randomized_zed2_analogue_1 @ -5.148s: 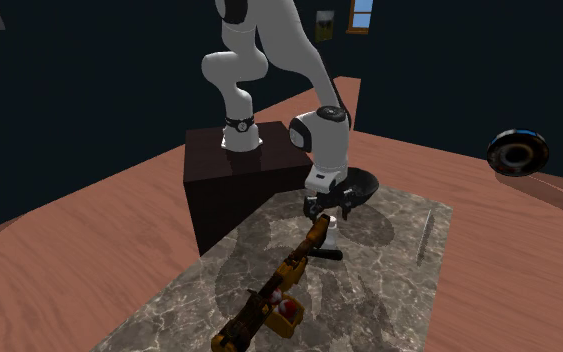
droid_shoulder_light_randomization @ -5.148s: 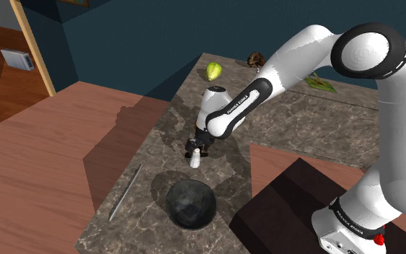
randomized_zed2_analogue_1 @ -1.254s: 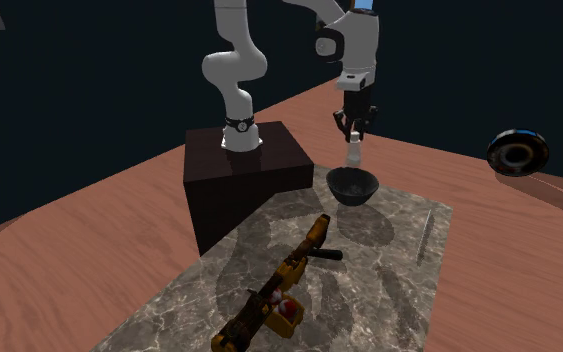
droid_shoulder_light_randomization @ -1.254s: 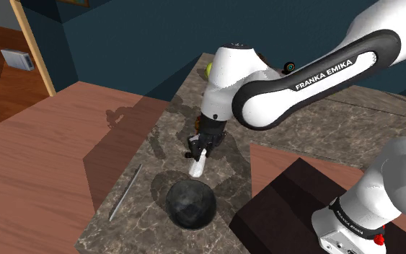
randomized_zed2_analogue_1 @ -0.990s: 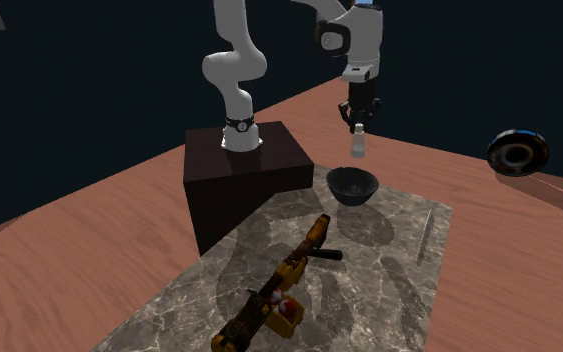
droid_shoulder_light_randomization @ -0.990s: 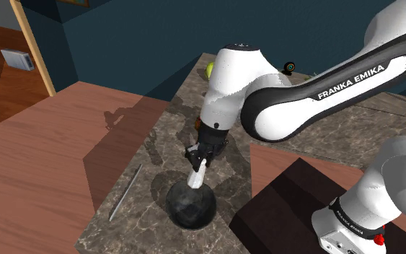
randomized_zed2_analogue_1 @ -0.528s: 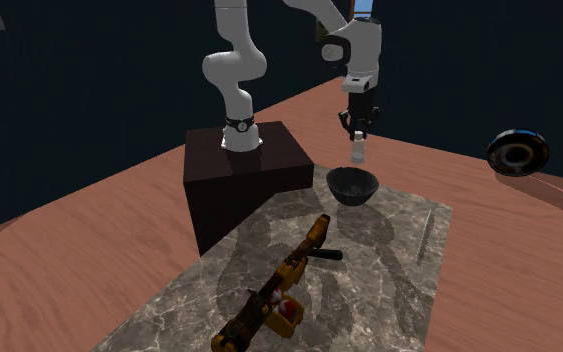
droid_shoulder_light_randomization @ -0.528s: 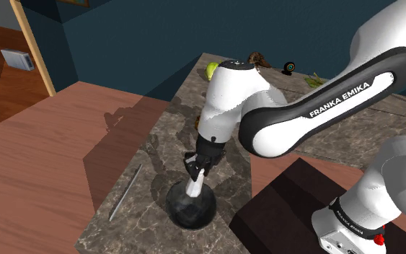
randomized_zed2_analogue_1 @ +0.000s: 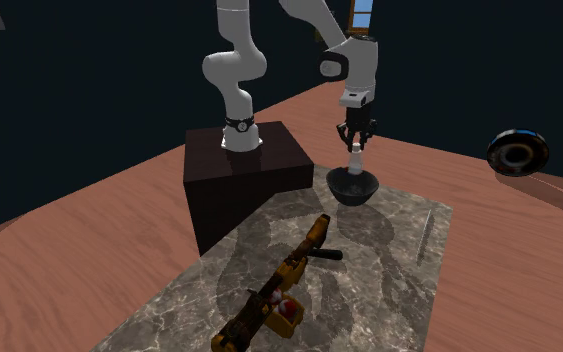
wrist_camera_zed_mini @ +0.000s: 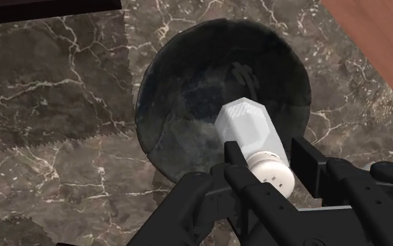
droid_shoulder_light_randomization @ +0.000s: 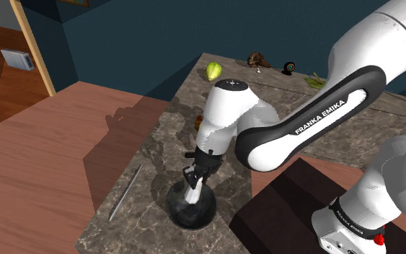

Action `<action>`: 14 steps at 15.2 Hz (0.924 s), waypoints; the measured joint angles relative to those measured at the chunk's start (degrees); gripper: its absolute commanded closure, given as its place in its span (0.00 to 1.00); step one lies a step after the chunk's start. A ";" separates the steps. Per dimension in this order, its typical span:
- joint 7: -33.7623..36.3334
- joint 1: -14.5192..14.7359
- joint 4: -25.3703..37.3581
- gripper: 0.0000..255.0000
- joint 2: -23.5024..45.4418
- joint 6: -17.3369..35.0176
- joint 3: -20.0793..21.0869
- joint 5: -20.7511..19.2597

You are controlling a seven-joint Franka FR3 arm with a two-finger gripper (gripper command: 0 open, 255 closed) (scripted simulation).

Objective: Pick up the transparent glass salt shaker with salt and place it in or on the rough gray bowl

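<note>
Placing under way: gripping the shaker (wrist_camera_zed_mini: pixel 247 129) by its white cap with fingers (wrist_camera_zed_mini: pixel 315 166) closed tight, hanging it base-first just over the hollow of the dark bowl (droid_shoulder_light_randomization: pixel 178 213) on the marbled tabletop (droid_shoulder_light_randomization: pixel 161 144). Probably calling next for a short further drop until resting inside the bowl, then spreading the fingers and lifting clear. Compared with half a second ago, sitting lower and nearer the bowl; a second ago, poised well above its rim.
</note>
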 measured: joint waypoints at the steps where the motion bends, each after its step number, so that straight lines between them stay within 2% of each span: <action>1: 0.45 0.14 0.01 1.00 0.69 0.63 -0.08 -0.52; 6: 2.37 0.77 -0.45 1.00 4.33 4.43 -0.98 -3.34; 12: 2.67 0.88 -0.32 1.00 5.18 5.10 -1.29 -3.98; 13: 2.68 0.89 -0.32 0.00 5.19 5.11 -1.29 -3.99; 14: 2.68 0.89 -0.32 0.00 5.19 5.11 -1.29 -3.99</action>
